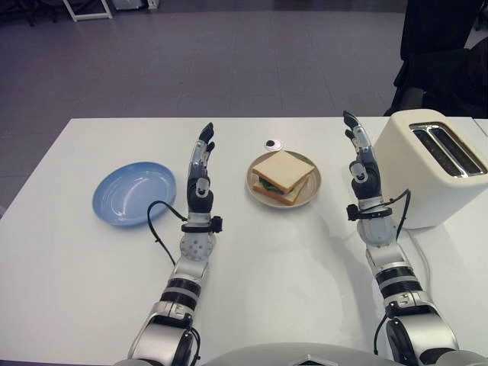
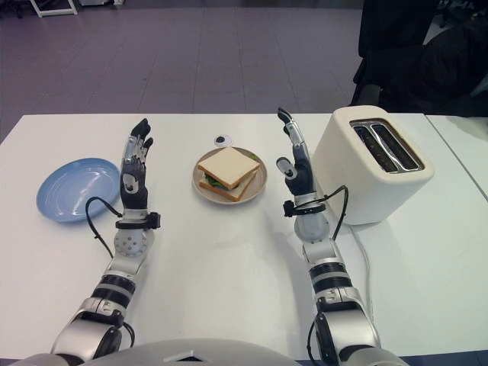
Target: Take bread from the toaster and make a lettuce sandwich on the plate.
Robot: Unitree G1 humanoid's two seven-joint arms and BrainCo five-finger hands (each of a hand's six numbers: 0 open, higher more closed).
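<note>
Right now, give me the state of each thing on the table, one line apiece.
sandwich: assembled, lettuce between two slices.
tan plate: holds the sandwich.
toaster: upright, no bread showing in slots.
blue plate: empty.
left robot hand: open, holding nothing.
right robot hand: open, holding nothing.

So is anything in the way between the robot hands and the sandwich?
No, nothing visible. Only bare table lies between the left robot hand and the sandwich on its plate, and between the right robot hand and it. The small round thing sits behind the plate, out of the way.
</note>
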